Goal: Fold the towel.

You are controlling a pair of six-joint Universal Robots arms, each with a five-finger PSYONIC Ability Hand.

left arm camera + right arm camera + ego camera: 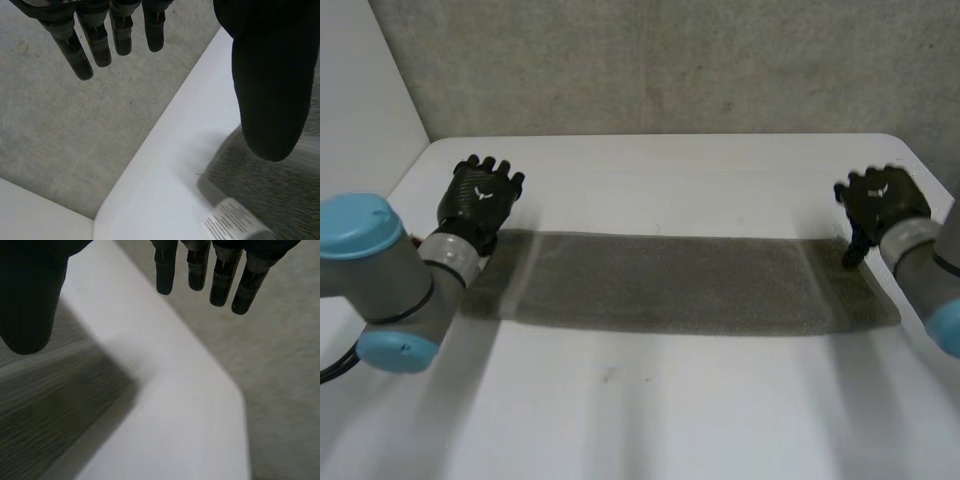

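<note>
Grey towel (670, 285) flat on white worktop (670, 410), label (232, 225) at its corner; left hand (478, 200) at one end, right hand (882, 203) at the other, fingers (100, 45) straight, released; grey wall (670, 60) behind

The towel (670, 285) is plain dark grey-brown, with a white label (227, 225) printed in dark text. The surface (670, 400) is white. The left hand (480, 200) and right hand (885, 200) are black. The wall (670, 60) behind is mottled grey.

Overhead, close wrists; towel (670, 285) probably shared
</note>
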